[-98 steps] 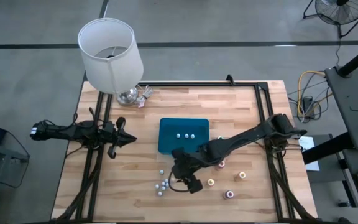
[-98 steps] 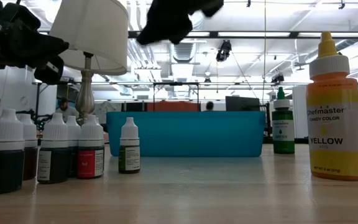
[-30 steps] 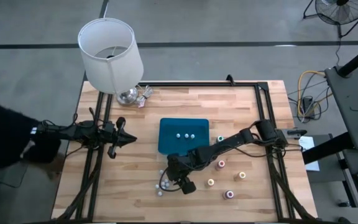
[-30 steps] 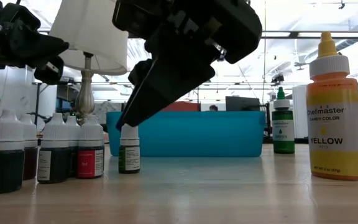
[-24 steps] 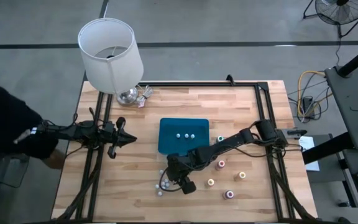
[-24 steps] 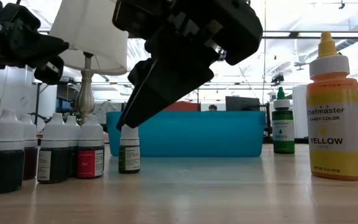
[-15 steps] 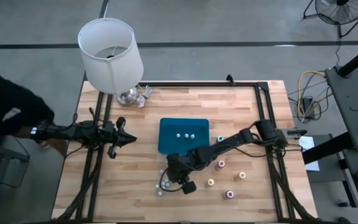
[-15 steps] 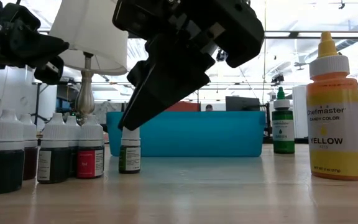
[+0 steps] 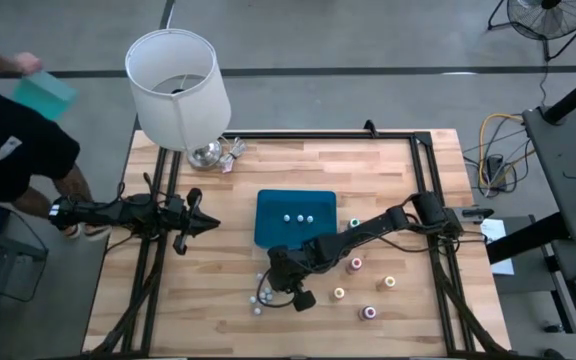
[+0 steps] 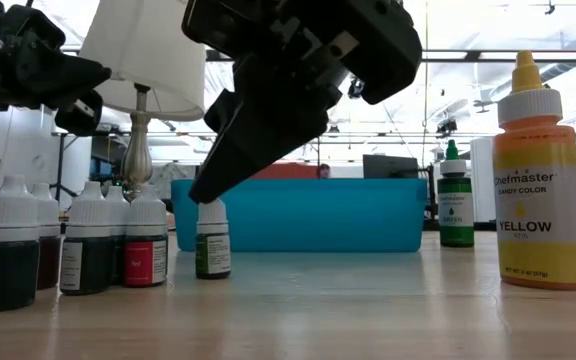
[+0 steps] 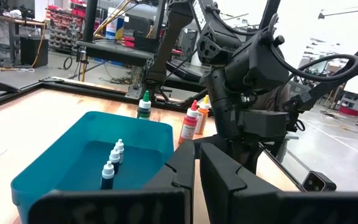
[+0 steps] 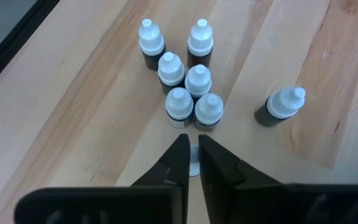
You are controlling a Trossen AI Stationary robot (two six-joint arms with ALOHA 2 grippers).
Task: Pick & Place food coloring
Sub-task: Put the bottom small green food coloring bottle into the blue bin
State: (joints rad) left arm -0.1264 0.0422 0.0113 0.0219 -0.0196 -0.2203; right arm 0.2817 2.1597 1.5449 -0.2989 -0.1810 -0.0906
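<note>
Small white-capped food coloring bottles stand near the table's front: a cluster of several (image 12: pixel 185 81), one alone (image 12: pixel 279 106), and one dark green bottle (image 10: pixel 213 240) under my right gripper (image 12: pixel 192 140), which is shut on it. Three more stand in the blue tray (image 9: pixel 295 218). My right gripper (image 9: pixel 269 280) reaches in slanting from the table's right. My left gripper (image 9: pixel 208 222) hovers shut and level over the table's left side, touching nothing. My right gripper pinches the white cap (image 12: pixel 193 163) of the small green bottle between its two fingertips. The fingers slant down at it from the table's right side. The bottle stands upright with its base on the table (image 10: pixel 213 274), just apart from the cluster.
Larger bottles stand to the right of the tray and gripper: green (image 9: pixel 354 224), red (image 9: pixel 356 264), orange (image 9: pixel 389 282), yellow (image 9: pixel 339 293), pink (image 9: pixel 369 312). A lamp (image 9: pixel 178 85) stands at the far left corner. A person (image 9: pixel 13 130) is beyond the table's left edge.
My right gripper has come down and shut its fingers on the small green bottle's cap; the bottle has shifted slightly on the table and stays upright. The person beyond the left edge has come into view.
</note>
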